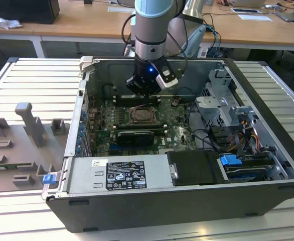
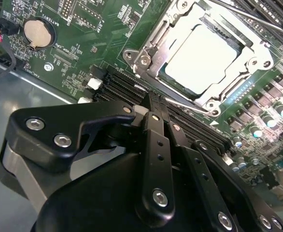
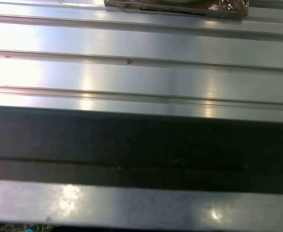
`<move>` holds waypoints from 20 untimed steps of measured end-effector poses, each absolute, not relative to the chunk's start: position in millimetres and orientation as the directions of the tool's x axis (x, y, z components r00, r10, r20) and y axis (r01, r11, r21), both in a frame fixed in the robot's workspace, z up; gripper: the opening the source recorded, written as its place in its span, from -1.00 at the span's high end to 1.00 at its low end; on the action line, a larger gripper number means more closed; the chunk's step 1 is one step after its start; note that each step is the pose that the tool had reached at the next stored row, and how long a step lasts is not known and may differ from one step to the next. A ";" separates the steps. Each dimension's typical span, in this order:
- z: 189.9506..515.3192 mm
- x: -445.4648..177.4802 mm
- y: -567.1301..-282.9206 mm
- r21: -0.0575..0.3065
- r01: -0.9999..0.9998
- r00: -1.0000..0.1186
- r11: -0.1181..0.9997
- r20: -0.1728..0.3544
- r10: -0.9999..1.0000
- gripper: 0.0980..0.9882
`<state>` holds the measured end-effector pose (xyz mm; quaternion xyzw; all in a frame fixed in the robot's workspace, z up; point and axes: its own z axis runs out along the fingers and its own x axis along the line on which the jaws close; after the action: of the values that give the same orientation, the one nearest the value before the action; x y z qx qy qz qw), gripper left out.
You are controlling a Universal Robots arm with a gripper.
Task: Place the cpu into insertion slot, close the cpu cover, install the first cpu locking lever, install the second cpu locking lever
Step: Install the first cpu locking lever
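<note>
Black tool [image 2: 150,100] (closed together, empty) hovers just beside the cpu [image 2: 202,55], framed by the cpu cover [image 2: 173,38].

1. The computer case [image 1: 267,80] lies on the table [image 1: 31,80].
2. The motherboard [image 1: 174,125] lies inside the case, and the insertion slot [image 1: 143,115] sits at its middle.
3. The cpu [image 2: 202,55] lies in the insertion slot.
4. The pincer [image 1: 144,94] hangs between the insertion slot and the case's far wall.
5. The power supply [image 1: 119,175] lies along the case's near edge.
</note>
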<state>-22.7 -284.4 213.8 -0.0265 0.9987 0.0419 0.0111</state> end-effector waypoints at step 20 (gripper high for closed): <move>203.7 -19.9 -284.4 0.082 -0.052 -0.998 0.995 -0.024 -0.050 0.98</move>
<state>-19.9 -284.4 203.7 -0.0257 0.9988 0.0412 0.0111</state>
